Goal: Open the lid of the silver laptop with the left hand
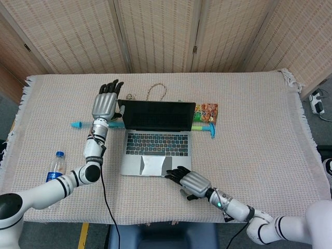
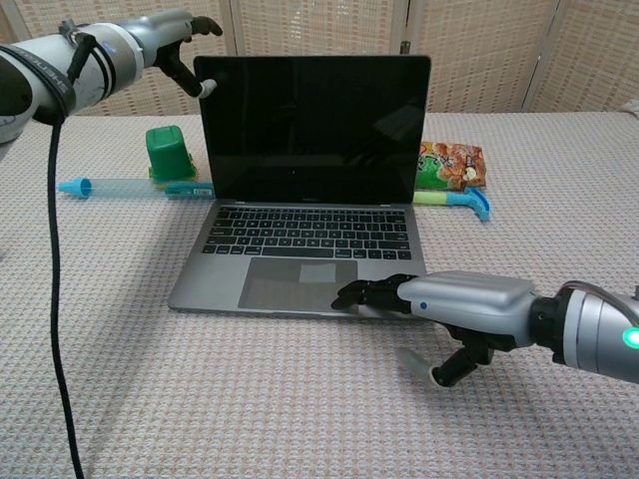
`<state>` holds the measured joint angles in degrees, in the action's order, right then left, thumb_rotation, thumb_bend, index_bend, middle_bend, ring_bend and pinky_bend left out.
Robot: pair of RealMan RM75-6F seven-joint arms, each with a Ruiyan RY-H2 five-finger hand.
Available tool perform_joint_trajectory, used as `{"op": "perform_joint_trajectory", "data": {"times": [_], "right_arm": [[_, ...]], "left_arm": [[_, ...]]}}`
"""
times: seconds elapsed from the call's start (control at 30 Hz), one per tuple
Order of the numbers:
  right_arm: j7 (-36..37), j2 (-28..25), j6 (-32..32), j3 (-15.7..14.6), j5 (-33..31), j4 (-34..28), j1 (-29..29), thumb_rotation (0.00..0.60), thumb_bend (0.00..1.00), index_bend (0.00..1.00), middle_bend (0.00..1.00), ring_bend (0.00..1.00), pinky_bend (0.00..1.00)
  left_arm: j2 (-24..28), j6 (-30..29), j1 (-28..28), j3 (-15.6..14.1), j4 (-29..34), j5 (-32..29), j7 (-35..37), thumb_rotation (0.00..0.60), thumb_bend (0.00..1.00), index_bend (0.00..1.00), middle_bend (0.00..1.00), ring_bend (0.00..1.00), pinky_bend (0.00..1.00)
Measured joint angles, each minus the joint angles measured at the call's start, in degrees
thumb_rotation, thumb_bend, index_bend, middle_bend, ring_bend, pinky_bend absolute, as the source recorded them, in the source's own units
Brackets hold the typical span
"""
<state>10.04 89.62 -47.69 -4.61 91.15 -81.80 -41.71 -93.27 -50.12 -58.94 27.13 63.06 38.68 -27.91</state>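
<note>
Head view: I see the silver laptop (image 1: pixel 155 142) at frame centre, lid upright. My left hand (image 1: pixel 105 105) sits at the lid's upper-left corner, fingers spread, holding nothing. My right hand (image 1: pixel 189 182) presses fingertips on the base's front edge.

Chest view: left hand (image 2: pixel 170 35) upper left, thumb touching the lid corner; right hand (image 2: pixel 439 299) lower right, fingers flat, apart.

snack bag (image 1: pixel 206 111): left part hidden behind the laptop (image 1: pixel 157 136) lid in the head view
green cup (image 2: pixel 171 155): hidden behind the left hand (image 1: pixel 105 105) in the head view
right hand (image 2: pixel 454 307): fingertips (image 2: pixel 351 296) on the laptop's front edge, contact unclear
</note>
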Motion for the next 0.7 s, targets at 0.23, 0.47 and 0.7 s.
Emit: {"op": "perform_joint_trajectory", "data": {"times": [0.23, 0.47, 0.7], "right_arm": [[1.0, -1.0, -3.9, -0.5, 2.3, -1.4, 0.9, 0.600, 0.69, 0.00, 0.01, 0.05, 0.00], [1.7, -5.9, -12.0, -2.0, 6.2, -4.9, 3.5, 0.600, 0.69, 0.00, 0.01, 0.08, 0.00], [-2.6, -13.5, -21.4, -2.7, 6.9, -8.1, 9.0, 0.600, 0.69, 0.00, 0.04, 0.11, 0.00]], "left_arm": [[2.6, -0.7, 2.0, -1.1, 4.5, 1.2, 2.3, 0.600, 0.51, 0.00, 0.00, 0.00, 0.00], [8.7, -4.5, 7.5, -3.2, 15.8, 3.9, 5.5, 0.600, 0.51, 0.00, 0.00, 0.00, 0.00], [15.6, -10.8, 16.3, -7.4, 24.0, 8.1, 9.6, 0.600, 0.51, 0.02, 0.02, 0.00, 0.00]]}}
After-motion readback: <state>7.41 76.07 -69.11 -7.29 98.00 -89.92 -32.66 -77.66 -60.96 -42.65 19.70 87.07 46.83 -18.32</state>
